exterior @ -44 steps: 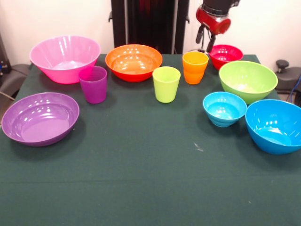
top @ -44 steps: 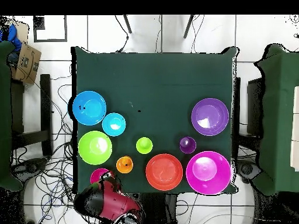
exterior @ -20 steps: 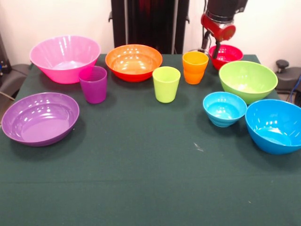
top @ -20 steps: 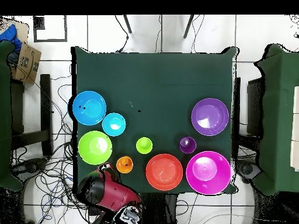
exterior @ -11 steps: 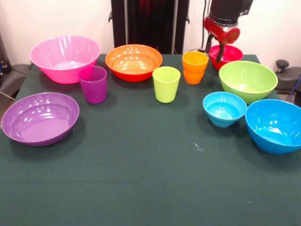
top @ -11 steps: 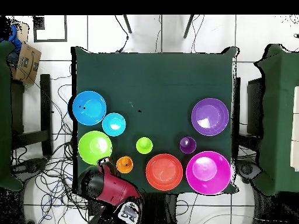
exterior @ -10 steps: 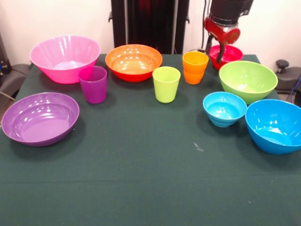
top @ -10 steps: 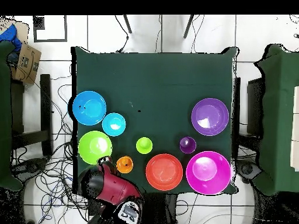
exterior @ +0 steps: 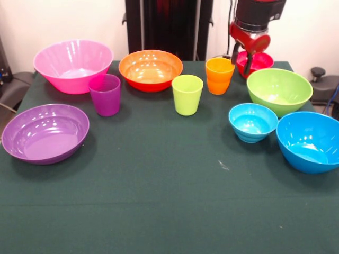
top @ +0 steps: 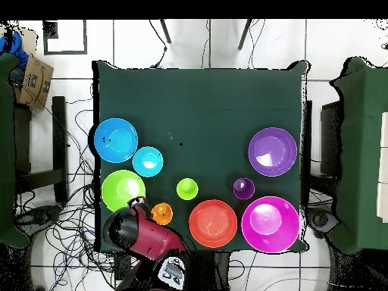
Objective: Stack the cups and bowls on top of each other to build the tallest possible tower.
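Note:
My gripper (exterior: 241, 57) hangs open at the left rim of the small red bowl (exterior: 259, 59), at the table's back right, just right of the orange cup (exterior: 219, 75). In the overhead view the red arm head (top: 135, 231) covers the red bowl. Lime green cup (exterior: 187, 94) and purple cup (exterior: 105, 95) stand mid-table. The big pink bowl (exterior: 74, 64) and orange bowl (exterior: 150, 69) sit at the back, the shallow purple bowl (exterior: 45, 132) at the left. Lime green bowl (exterior: 279, 91), small light blue bowl (exterior: 252, 121) and big blue bowl (exterior: 310, 140) sit at the right. Nothing is stacked.
A dark green cloth (exterior: 169, 201) covers the table. In the overhead view, cables lie on the floor around the table and a cardboard box (top: 32, 79) sits at the upper left.
The gripper has moved right from behind the orange cup and come to the red bowl's left rim. In the overhead view the arm head now hides that bowl. No cup or bowl has moved.

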{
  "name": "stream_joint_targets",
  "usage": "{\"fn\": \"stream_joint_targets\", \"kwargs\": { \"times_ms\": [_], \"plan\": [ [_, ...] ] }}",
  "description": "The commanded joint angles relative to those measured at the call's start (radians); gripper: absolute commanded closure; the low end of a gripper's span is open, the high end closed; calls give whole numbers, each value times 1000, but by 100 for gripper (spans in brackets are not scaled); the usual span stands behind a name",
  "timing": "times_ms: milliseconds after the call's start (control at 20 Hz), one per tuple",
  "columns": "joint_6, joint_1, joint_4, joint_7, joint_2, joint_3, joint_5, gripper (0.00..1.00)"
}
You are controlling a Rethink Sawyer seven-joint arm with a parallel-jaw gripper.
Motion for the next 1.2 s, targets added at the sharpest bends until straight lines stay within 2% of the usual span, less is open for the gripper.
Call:
{"fn": "stream_joint_targets", "kwargs": {
  "times_ms": [50,450,1200],
  "plan": [
    [93,-14,-79,126,37,41,17,0],
    [106,-18,-107,124,55,33,19,0],
    [166,36,-179,145,87,-14,36,0]
  ]
}}
